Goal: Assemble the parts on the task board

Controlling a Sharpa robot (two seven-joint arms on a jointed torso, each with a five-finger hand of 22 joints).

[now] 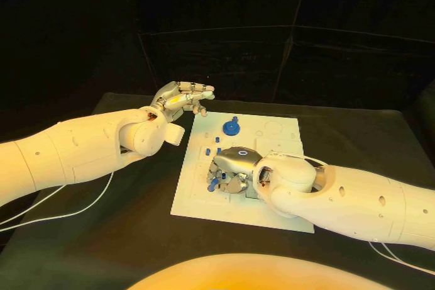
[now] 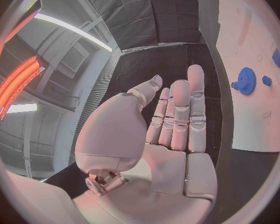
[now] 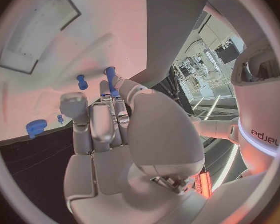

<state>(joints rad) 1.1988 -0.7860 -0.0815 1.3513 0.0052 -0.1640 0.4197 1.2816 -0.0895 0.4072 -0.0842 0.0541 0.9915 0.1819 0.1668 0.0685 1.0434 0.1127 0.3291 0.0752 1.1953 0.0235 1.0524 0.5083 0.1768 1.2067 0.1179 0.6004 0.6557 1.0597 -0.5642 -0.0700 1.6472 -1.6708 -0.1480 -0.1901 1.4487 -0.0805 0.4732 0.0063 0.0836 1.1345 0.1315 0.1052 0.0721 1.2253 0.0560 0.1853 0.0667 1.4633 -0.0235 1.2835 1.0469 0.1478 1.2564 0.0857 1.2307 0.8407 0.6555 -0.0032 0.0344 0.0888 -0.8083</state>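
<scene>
The white task board (image 1: 276, 136) lies in the middle of the black table. A blue gear (image 1: 232, 126) stands at its far end, and small blue pegs (image 1: 217, 151) stand in the board near it. My right hand (image 1: 234, 170) is low over the board's middle. In the right wrist view it pinches a blue peg (image 3: 110, 79) between thumb and fingertips, its tip at the board (image 3: 47, 84); another peg (image 3: 82, 82) and the gear (image 3: 35, 128) stand nearby. My left hand (image 1: 186, 98) hovers off the board's far left corner, fingers straight (image 2: 177, 114), holding nothing. The gear (image 2: 246, 80) shows beyond it.
Black table (image 1: 118, 239) surrounds the board, with dark curtains behind. White cables (image 1: 55, 211) trail under my left arm. My right forearm (image 1: 363, 202) crosses the board's right edge.
</scene>
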